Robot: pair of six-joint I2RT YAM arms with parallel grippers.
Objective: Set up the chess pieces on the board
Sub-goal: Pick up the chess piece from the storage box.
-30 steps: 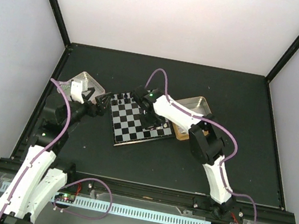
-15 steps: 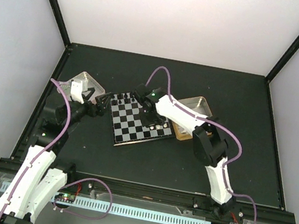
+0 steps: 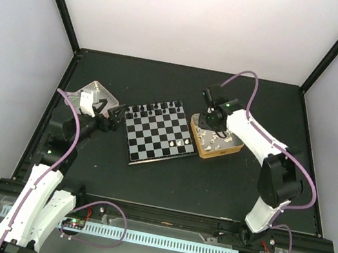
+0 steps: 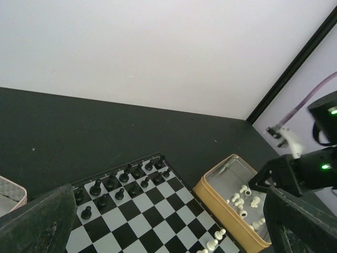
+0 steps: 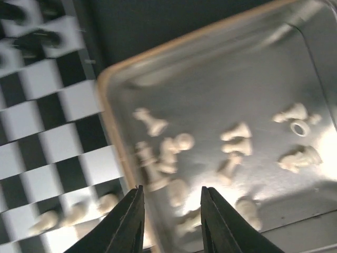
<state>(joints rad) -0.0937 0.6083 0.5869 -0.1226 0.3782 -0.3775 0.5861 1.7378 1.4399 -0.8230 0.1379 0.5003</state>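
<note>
The board [image 3: 154,136] lies mid-table, with black chess pieces [image 3: 159,108] ranked along its far edge and a few white ones [image 3: 182,145] near its right edge. More white pieces [image 5: 231,139] lie loose in the gold-rimmed tin [image 3: 234,149] to the right of the board. My right gripper [image 3: 209,115] hovers over that tin. In the right wrist view it [image 5: 171,211] is open, with nothing held and pieces blurred beneath it. My left gripper [image 3: 115,117] hangs wide open and empty just left of the board [image 4: 137,216].
A pale square tin [image 3: 96,93] sits behind the left gripper at the table's left. The right arm [image 4: 300,174] reaches over the gold-rimmed tin [image 4: 221,203]. Black frame rails border the dark table.
My right gripper has swung from over the board's right side rightward to above the gold-rimmed tin, and its jaws have parted. The left arm has not moved.
</note>
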